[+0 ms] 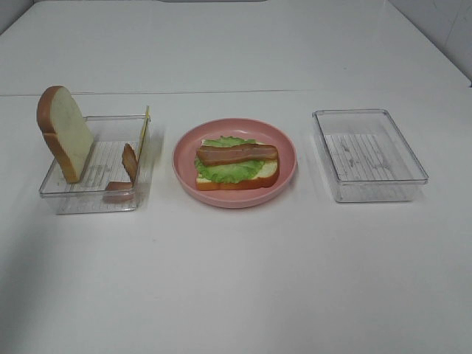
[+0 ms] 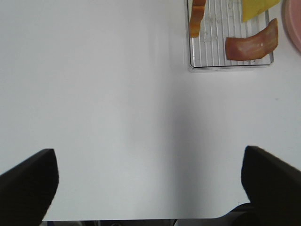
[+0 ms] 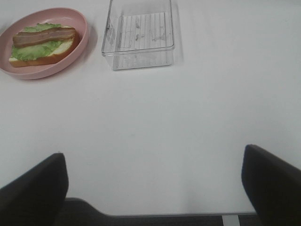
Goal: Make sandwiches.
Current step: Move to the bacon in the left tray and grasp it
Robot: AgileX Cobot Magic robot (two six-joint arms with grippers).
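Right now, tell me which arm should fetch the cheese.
Left. The cheese stands in the tray on the left arm's side, and the left wrist view shows it ahead of the open left gripper. The right gripper faces only the plate and the other tray.

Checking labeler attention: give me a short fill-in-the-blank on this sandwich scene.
1. The meat strip lies on the green ____.
2. In the exterior view, the upright bread slice stands in the ____ clear bin.
3. The half-built sandwich sits on a ____ plate.
4. The left gripper and right gripper are both ____.
Missing: lettuce; left; pink; open.
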